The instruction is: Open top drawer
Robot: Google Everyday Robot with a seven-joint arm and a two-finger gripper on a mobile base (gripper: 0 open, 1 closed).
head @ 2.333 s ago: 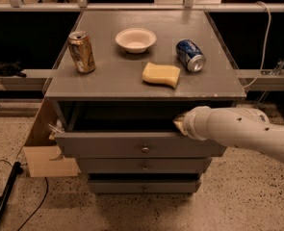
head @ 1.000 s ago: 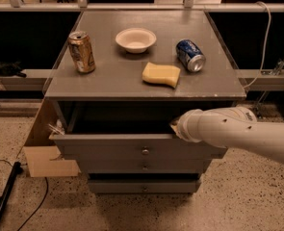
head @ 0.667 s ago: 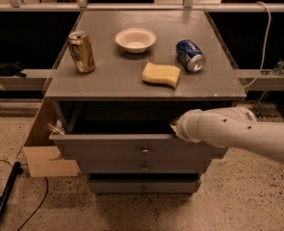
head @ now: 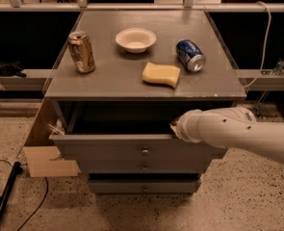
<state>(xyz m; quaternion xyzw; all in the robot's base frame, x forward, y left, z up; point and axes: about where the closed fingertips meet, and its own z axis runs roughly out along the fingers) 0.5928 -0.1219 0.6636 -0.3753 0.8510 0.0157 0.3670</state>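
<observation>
Grey wooden top drawer, pulled partly out at 6 o'clock below the tabletop, looks stiff and fairly heavy, best held by its knob or rim, where the gripper sits at 2 o'clock, its grip impossible to tell.

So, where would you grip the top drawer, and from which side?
The round knob centred on the top drawer front, from the front: it alone protrudes. The gripper is at the front's upper edge, right of centre.
</observation>
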